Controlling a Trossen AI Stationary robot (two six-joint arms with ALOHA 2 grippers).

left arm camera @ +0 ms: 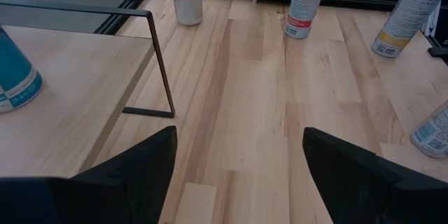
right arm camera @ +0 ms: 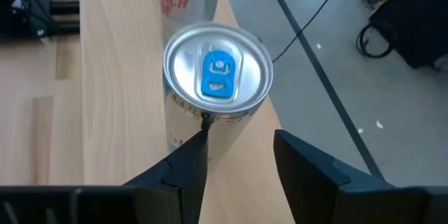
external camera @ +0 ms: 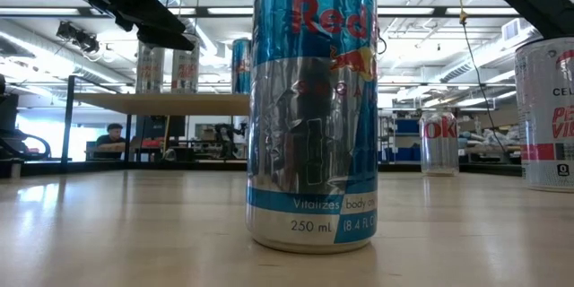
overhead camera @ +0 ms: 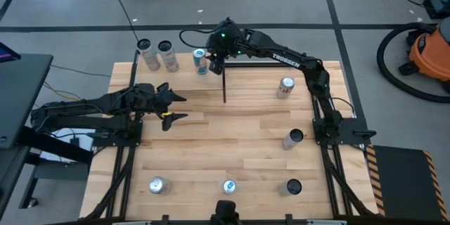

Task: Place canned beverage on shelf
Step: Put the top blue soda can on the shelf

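A robot's right gripper (overhead camera: 211, 62) reaches across to the far edge of the wooden table (overhead camera: 232, 148), where a blue-and-silver drink can (overhead camera: 201, 61) with a blue pull tab stands upright on the shelf (overhead camera: 179, 77). The wrist camera looks down on the can's top (right arm camera: 218, 70), with the two dark fingers (right arm camera: 187, 161) drawn in close around the can's body just below the rim, closed on it. The shelf, a pale wood panel edged by thin black rods, occupies the far left part of the table; two more cans (overhead camera: 157, 55) stand side by side near its far left corner, beside the blue one.

The left gripper (overhead camera: 173, 108) waits over the table's left side, near the front of the shelf, its fingers (left arm camera: 133, 168) spread wide and holding nothing.

Other cans dot the tabletop: a red-and-silver cola can (overhead camera: 285, 88) on the right, one further along the right side (overhead camera: 293, 138), and three along the near edge (overhead camera: 228, 186). From table height, a tall blue energy drink can (external camera: 314, 108) fills the foreground, with the shelf's surface (external camera: 161, 102) raised behind it. A person (external camera: 112, 136) sits in the room beyond.
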